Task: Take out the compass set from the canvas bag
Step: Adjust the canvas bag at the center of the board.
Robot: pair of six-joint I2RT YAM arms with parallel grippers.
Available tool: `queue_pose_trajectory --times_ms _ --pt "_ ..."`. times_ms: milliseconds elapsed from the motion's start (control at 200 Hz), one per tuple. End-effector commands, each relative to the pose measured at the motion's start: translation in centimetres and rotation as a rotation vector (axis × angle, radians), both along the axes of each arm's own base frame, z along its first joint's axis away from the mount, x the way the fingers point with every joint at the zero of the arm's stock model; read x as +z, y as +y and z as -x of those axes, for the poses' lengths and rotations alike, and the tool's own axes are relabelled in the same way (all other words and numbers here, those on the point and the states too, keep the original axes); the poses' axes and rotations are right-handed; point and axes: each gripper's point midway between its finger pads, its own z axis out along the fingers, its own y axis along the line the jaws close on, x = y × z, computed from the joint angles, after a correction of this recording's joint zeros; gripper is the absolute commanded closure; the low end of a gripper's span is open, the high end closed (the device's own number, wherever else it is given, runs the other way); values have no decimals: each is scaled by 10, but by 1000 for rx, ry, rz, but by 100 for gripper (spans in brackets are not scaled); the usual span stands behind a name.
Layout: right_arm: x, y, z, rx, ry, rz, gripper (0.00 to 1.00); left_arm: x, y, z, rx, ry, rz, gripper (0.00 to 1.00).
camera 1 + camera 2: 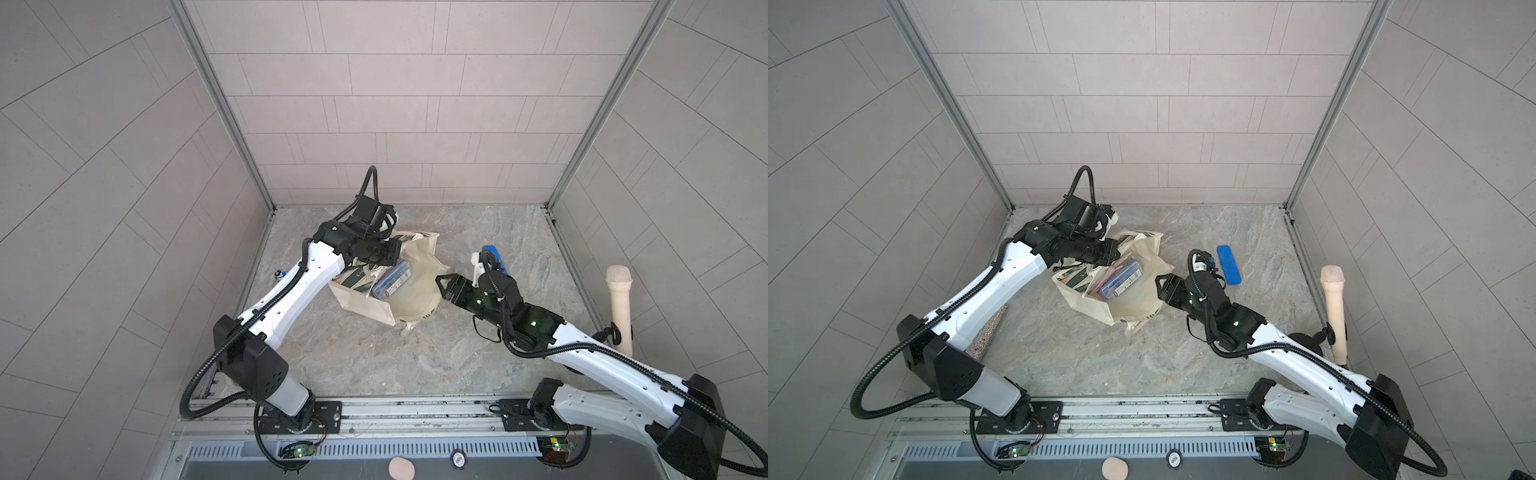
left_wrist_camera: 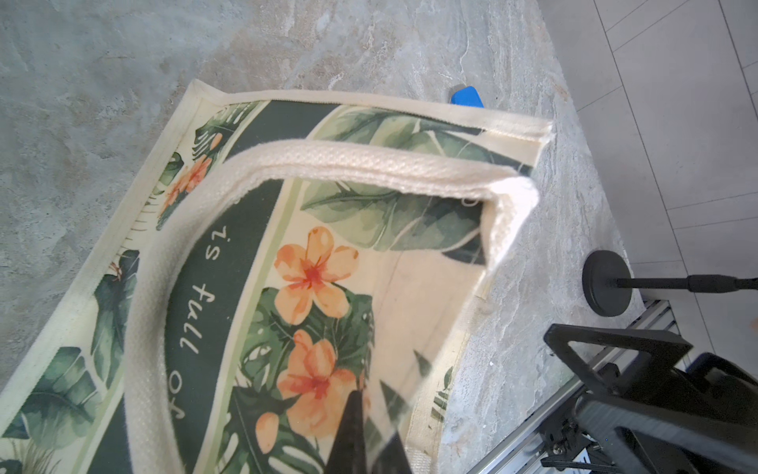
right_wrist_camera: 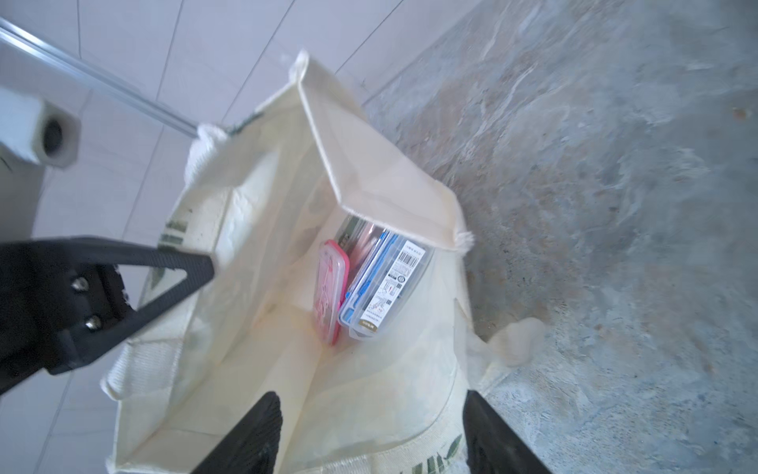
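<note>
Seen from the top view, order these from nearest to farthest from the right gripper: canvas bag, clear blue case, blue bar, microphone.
From the right gripper:
1. canvas bag, its rim right at the fingertips.
2. clear blue case, inside the bag.
3. blue bar, flat on the table, on the far side of the wrist.
4. microphone, upright by the right-hand wall.

We looked down from high above the canvas bag (image 1: 415, 291) in both top views; our wrist cameras sat close, left over its print, right over its mouth.
</note>
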Motion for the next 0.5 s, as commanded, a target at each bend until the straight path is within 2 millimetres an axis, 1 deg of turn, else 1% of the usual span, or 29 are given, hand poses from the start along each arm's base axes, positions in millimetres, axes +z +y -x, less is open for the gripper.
queue_pose_trajectory --times_ms 0,100,200,290,385,465,495 --pt "32 45 2 216 -97 -17 32 12 2 10 -73 -29 -31 100" --pt "30 70 -6 262 -87 -22 34 15 14 8 -55 -73 -88 100" --pt "17 99 -8 301 -48 -16 36 18 19 6 -55 -90 -118 100" --pt "6 131 1 357 -21 -31 37 17 15 2 -71 -70 -131 100" --pt "-1 163 15 416 -7 -60 39 18 10 -9 -71 -63 -147 100" --pt "-4 185 28 457 -6 -70 40 21 5 -22 -64 -76 -154 100" --pt "-5 190 31 463 -6 -74 41 25 3 -26 -62 -89 -152 100"
